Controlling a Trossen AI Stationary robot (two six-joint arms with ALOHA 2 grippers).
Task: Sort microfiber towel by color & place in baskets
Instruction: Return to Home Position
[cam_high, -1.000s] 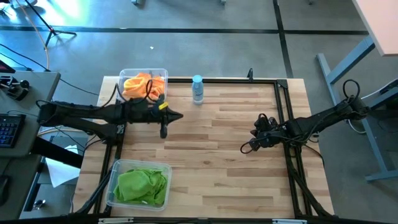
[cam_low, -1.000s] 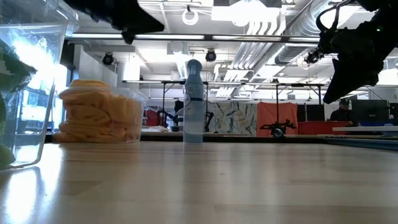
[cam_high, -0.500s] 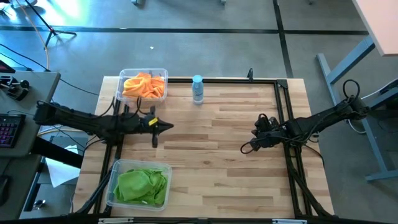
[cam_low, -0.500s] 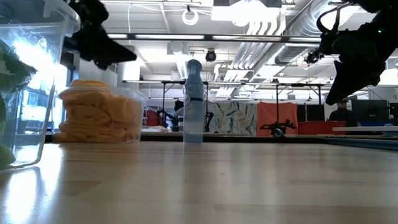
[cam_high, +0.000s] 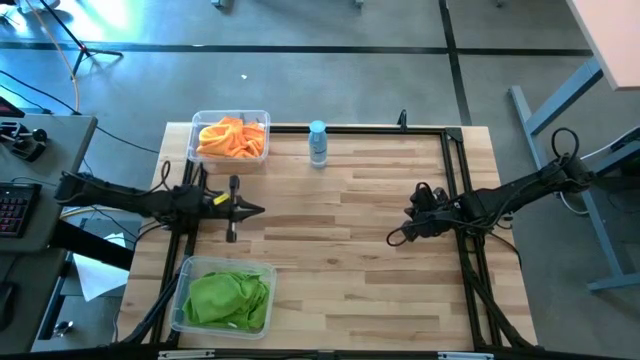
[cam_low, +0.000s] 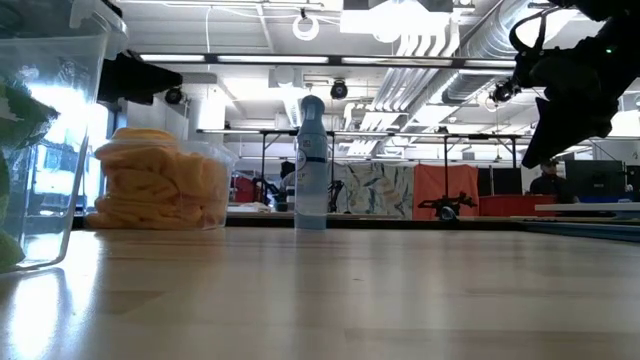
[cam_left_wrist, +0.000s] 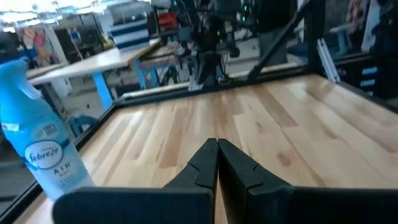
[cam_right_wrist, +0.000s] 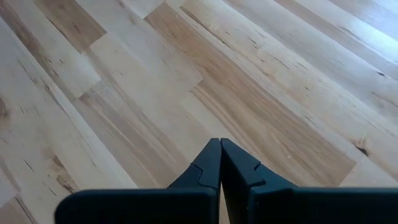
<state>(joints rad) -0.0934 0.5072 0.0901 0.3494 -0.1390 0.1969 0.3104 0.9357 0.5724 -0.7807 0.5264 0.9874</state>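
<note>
left claw (cam_high: 258, 209) farther back leftward

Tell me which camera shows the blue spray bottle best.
The low view: the spray bottle stands whole and upright, in profile. The high view sees it only from above; the left wrist view shows its label but crops one side; the right wrist view misses it.

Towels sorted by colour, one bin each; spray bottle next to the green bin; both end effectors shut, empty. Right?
No. The high view shows the spray bottle next to the far bin of orange towels, not the near bin of green towels. Towels are sorted; left end effector and right end effector are shut, empty.
</note>
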